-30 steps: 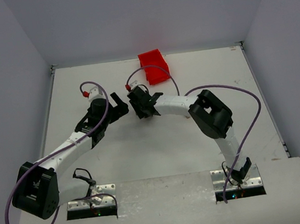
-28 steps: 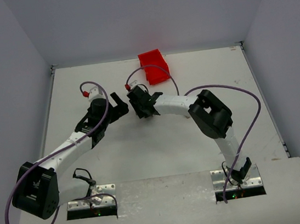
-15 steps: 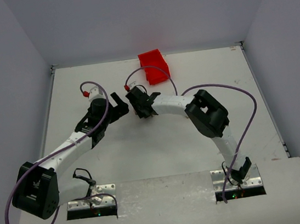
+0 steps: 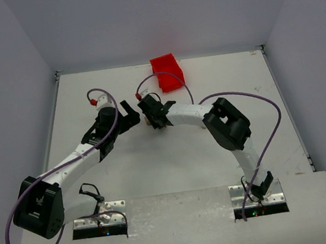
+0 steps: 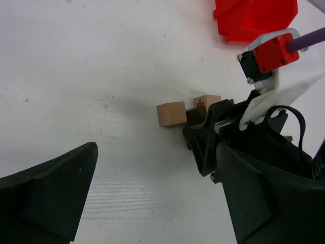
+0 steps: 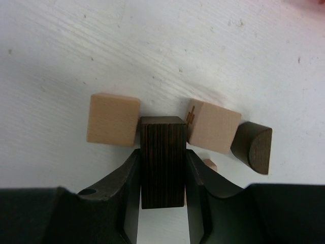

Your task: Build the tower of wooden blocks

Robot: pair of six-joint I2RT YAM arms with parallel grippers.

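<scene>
Right pincer (image 6: 162,161) shifted; its camera shows gripped dark block (image 6: 162,145).

Left end effector (image 5: 157,168) spread, right (image 6: 162,163) apparently clamped.

A robot lab cell: a white table (image 4: 175,168) with plain grey walls (image 4: 155,15) along its far and side edges, and a left arm (image 4: 77,154) and right arm (image 4: 230,128) bolted at its near edge.

No legible txt; block (image 6: 213,133) stamp unclear.
</scene>
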